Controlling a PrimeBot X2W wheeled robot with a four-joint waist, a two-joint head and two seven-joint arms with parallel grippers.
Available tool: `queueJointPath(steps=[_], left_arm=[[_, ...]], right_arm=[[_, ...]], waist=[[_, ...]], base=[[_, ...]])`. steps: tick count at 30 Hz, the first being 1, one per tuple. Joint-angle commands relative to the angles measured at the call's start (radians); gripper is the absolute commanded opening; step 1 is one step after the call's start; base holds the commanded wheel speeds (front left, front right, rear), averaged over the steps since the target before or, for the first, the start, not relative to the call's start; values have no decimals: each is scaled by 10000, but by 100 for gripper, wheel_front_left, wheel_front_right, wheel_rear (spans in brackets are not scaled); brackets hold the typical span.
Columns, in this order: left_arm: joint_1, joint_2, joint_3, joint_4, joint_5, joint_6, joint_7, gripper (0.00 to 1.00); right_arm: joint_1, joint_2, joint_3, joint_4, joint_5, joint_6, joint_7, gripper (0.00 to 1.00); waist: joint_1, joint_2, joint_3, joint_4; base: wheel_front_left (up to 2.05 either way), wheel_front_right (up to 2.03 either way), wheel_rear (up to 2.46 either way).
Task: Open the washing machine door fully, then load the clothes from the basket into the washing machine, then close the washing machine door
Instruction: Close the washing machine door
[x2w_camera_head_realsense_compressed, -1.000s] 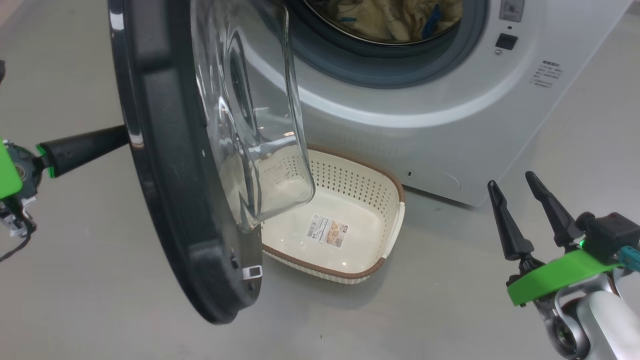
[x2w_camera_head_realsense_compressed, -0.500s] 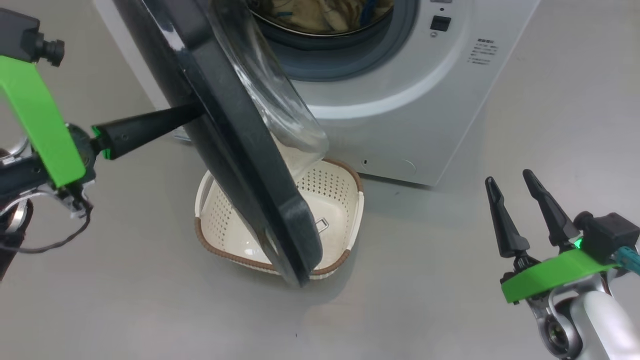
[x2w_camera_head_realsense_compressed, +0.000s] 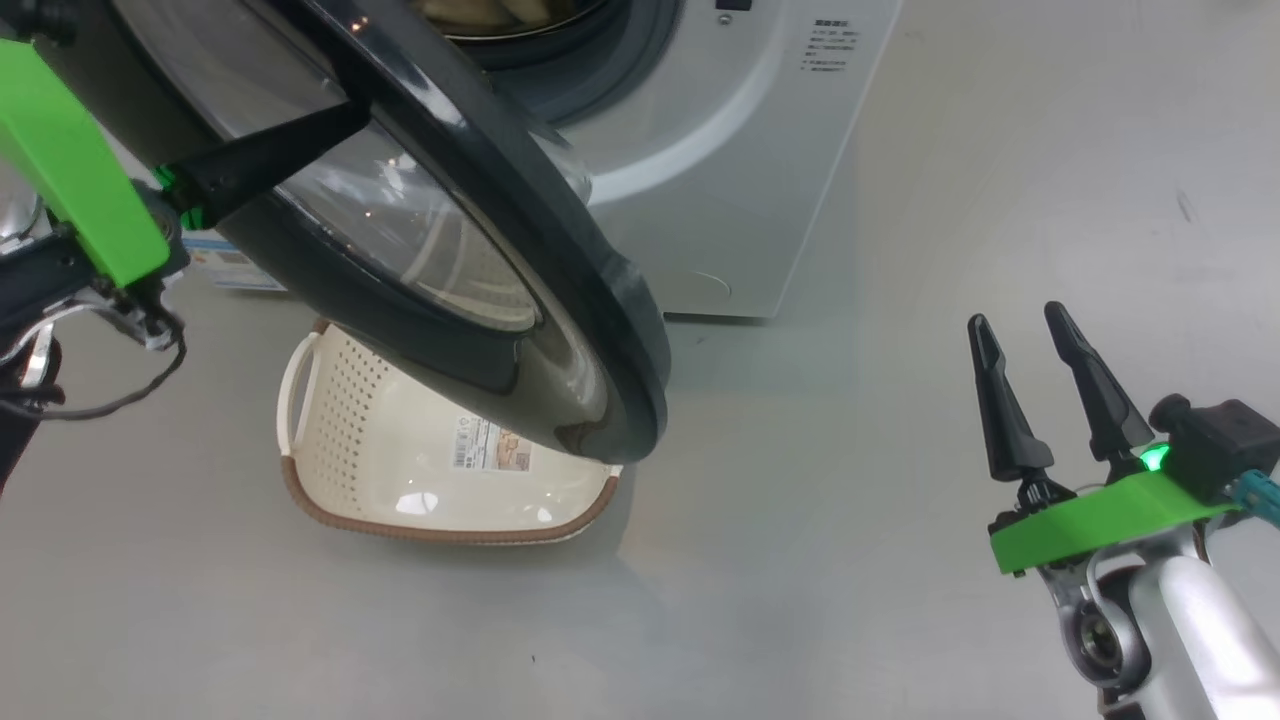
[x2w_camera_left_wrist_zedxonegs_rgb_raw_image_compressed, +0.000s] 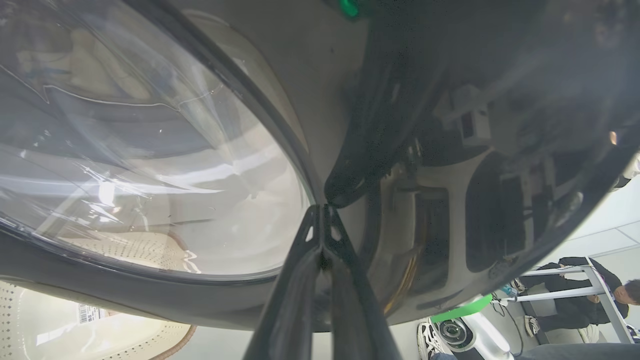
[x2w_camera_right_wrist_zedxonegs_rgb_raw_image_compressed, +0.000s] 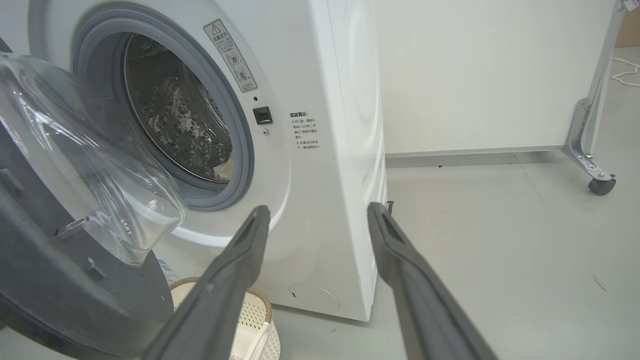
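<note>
A smooth grey floor meets a white wall. A metal leg with a small black wheel stands on it. A person wears black

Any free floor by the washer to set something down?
Bare floor between the basket and the right gripper, and right of the washing machine. Crowded left: the washing machine door overhangs the basket, left gripper touching the door.

Bright, even indoor light throws soft shadows on the floor. Glare streaks the washing machine door; wrist views curve at edges.
</note>
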Motion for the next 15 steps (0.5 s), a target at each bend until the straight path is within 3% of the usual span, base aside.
queueJointPath(steps=[1, 8, 15], left_arm=[[-802, 445, 468, -135, 160, -40, -252, 0], [-1300, 418, 223, 431, 343, -40, -892, 0], [-1517, 489, -74, 762, 318, -40, -1401, 0]], right_arm=[[-269, 27, 73, -357, -114, 16, -65, 100], [-326, 239, -80, -418, -130, 16, -65, 100], [-376, 346, -161, -435, -161, 16, -65, 100]], waist=[[0, 0, 234, -434], [0, 0, 460, -987], [0, 0, 495, -1124]], base=[[0, 0, 0], [0, 0, 0], [0, 0, 0]])
